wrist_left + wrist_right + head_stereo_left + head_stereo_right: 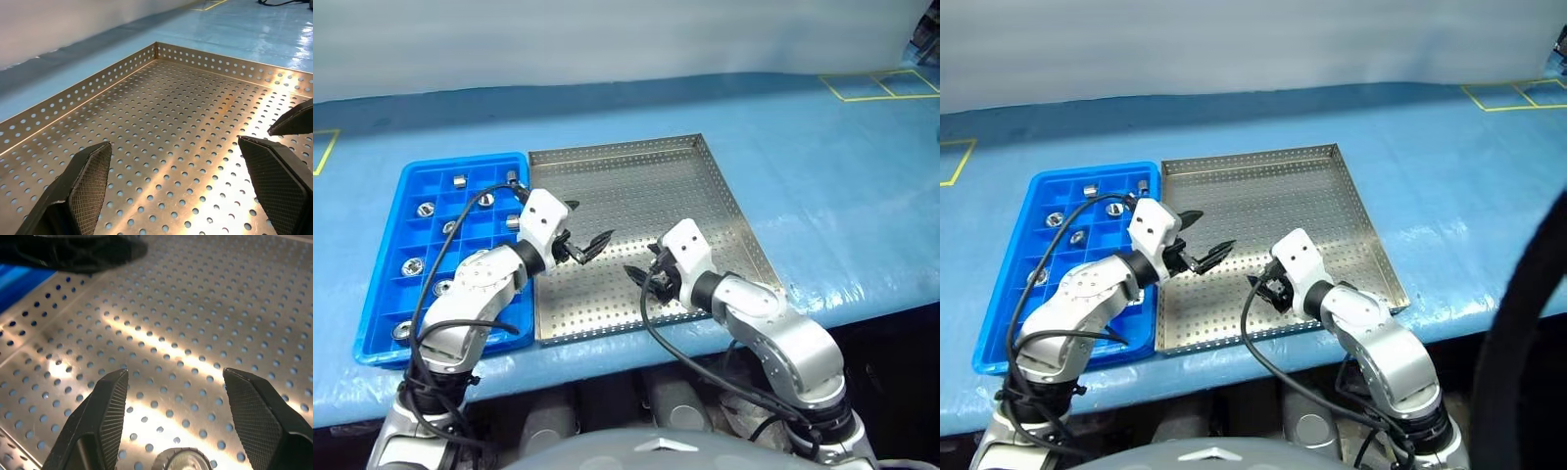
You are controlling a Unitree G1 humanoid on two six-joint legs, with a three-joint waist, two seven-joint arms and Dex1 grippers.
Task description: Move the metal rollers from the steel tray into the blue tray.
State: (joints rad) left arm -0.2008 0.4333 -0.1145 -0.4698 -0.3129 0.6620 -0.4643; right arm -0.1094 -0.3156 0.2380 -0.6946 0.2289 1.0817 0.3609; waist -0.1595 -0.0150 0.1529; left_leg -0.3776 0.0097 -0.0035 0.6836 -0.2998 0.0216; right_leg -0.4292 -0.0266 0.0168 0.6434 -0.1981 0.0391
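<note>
Two trays sit side by side on a light blue covered table (822,186). On the left lies the blue tray (382,284), its long side running from near to far, and several of its square compartments each hold one of the metal rollers (426,209); others show at (460,180), (486,200), (412,265) and (403,329), spread from the far end of the tray to its near left corner. Touching its right edge is the steel tray (705,196), and the part of its perforated floor seen from the head camera is bare. The left gripper (582,230) reaches in over the blue tray's right rim and hangs above the near left part of the steel tray, its black fingers (88,181) spread wide apart with nothing between them. Further right, the right gripper (643,276) hovers low over the near middle of the steel tray, pointing toward the left one; the two sets of fingertips are near each other but apart. Its fingers (110,406) are also apart and clamp nothing. In the right wrist view one roller (183,460) lies on the perforated floor just below the gap between those fingers, close to the wrist end and untouched by them. At the far right corner of the table, yellow lines (881,86) mark out boxes.
</note>
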